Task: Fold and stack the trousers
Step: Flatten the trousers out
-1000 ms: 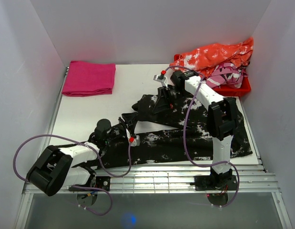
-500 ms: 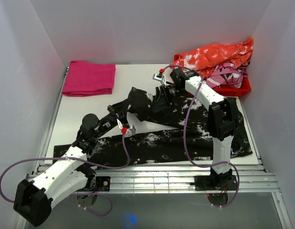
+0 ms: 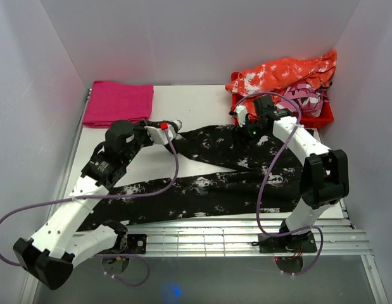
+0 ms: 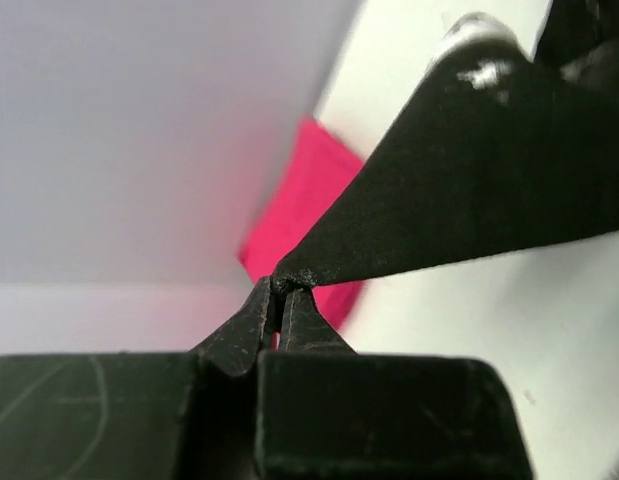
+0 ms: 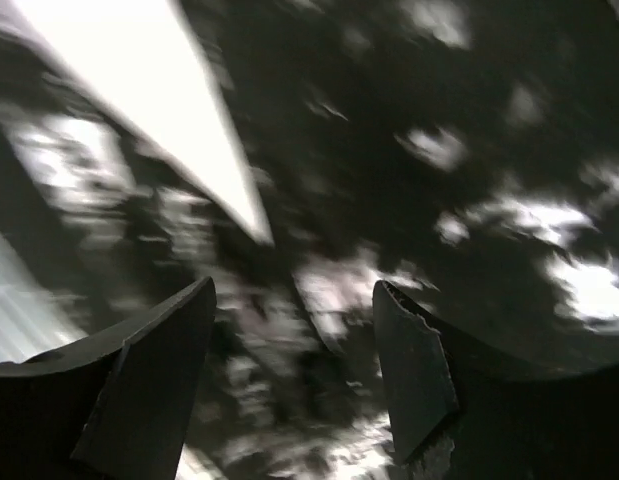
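Left gripper [image 4: 279, 283] clamps a leg end of the trousers [image 3: 233, 183] — spread lengthwise across the table [image 3: 120, 155], running rightward from that pinch — while the right gripper [image 5: 292, 292], jaws parted and empty, hovers over fabric farther right.

Soft, even light fills the overhead view; the white surface [image 3: 189, 104] is bright, shadows faint. The magenta cloth [image 3: 118, 103] casts a pink tint on the left wall [image 3: 56, 76]. The right wrist view is motion-blurred; the other is sharp only at the left end effector [image 4: 279, 298].
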You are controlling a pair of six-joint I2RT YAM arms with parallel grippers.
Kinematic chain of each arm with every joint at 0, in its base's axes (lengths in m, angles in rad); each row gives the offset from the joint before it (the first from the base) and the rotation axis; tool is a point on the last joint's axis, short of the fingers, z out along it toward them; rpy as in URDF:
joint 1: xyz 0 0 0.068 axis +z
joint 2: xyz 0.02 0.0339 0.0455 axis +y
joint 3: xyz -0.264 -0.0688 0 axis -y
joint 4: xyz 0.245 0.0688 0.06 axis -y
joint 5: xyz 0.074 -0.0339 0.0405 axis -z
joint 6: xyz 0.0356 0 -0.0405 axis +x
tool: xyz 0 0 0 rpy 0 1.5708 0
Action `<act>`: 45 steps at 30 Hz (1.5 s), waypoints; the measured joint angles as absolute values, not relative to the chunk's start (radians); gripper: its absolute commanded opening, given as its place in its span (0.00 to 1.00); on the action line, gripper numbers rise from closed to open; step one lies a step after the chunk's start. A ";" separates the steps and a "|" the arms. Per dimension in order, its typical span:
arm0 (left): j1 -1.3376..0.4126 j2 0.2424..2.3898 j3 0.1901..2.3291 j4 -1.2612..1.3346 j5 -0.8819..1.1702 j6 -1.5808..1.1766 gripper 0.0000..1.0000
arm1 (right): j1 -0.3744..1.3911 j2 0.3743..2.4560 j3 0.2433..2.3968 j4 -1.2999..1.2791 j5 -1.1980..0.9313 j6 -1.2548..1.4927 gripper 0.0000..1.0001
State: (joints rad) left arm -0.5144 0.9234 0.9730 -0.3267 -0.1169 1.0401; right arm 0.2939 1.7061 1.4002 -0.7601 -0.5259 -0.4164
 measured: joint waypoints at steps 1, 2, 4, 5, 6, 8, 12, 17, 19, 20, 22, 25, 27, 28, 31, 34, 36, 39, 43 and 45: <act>-0.511 0.954 1.009 -0.380 -0.154 1.011 0.00 | 0.295 1.694 1.360 -0.737 -0.463 -0.437 0.70; -0.506 0.995 1.048 -0.442 -0.203 0.974 0.00 | 0.295 1.682 1.309 -0.706 -0.403 -0.460 0.70; -0.467 1.110 1.150 -0.632 -0.274 0.859 0.00 | 0.292 1.681 1.185 -0.650 -0.253 -0.528 0.70; -0.436 1.165 1.198 -0.711 -0.286 0.801 0.00 | 0.287 1.681 1.144 -0.642 -0.211 -0.546 0.70; -0.368 1.246 1.277 -0.813 -0.298 0.728 0.00 | 0.275 1.681 1.098 -0.615 -0.159 -0.577 0.69; -0.213 1.335 1.359 -0.941 -0.293 0.645 0.00 | 0.229 1.691 1.052 -0.580 -0.098 -0.614 0.68; 0.068 1.378 1.421 -1.147 -0.276 0.616 0.00 | 0.131 1.705 1.032 -0.529 -0.060 -0.661 0.67; 0.344 1.445 1.430 -1.193 -0.217 0.757 0.00 | 0.073 1.679 0.999 -0.493 -0.079 -0.708 0.67; 0.381 1.485 1.427 -1.178 -0.207 0.789 0.00 | 0.072 1.679 0.999 -0.493 -0.083 -0.715 0.67; 0.387 1.514 1.422 -1.151 -0.202 0.807 0.00 | 0.072 1.679 0.999 -0.494 -0.084 -0.717 0.67; 0.390 1.592 1.423 -1.093 -0.197 0.829 0.00 | 0.072 1.679 0.999 -0.494 -0.086 -0.719 0.67; 0.386 1.748 1.460 -1.027 -0.182 0.839 0.00 | 0.071 1.678 0.999 -0.495 -0.087 -0.722 0.67; 0.386 1.882 1.537 -0.987 -0.165 0.837 0.10 | 0.071 1.678 1.000 -0.497 -0.089 -0.722 0.68; 0.385 1.921 1.562 -0.972 -0.158 0.836 0.21 | 0.071 1.678 1.002 -0.500 -0.090 -0.722 0.68; 0.377 2.053 1.680 -0.935 -0.122 0.826 0.53 | 0.067 1.685 1.016 -0.519 -0.098 -0.713 0.68; 0.361 2.091 1.740 -0.907 -0.106 0.810 0.76 | 0.060 1.693 1.044 -0.558 -0.109 -0.702 0.70; 0.357 2.059 1.739 -0.913 -0.067 0.800 0.77 | 0.056 1.691 1.072 -0.593 -0.116 -0.694 0.83; 0.356 1.932 1.652 -0.935 0.005 0.797 0.76 | 0.045 1.663 1.122 -0.660 -0.133 -0.699 0.90; 0.356 1.655 1.415 -1.007 0.098 0.807 0.62 | 0.014 1.586 1.199 -0.762 -0.175 -0.739 0.90; 0.356 1.475 1.258 -1.078 0.134 0.804 0.52 | -0.013 1.545 1.223 -0.807 -0.187 -0.776 0.92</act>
State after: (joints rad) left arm 0.3561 1.4746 1.2579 -1.0779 0.1345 0.8043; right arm -0.0128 1.5452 1.2232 -0.8074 -0.1867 -0.7757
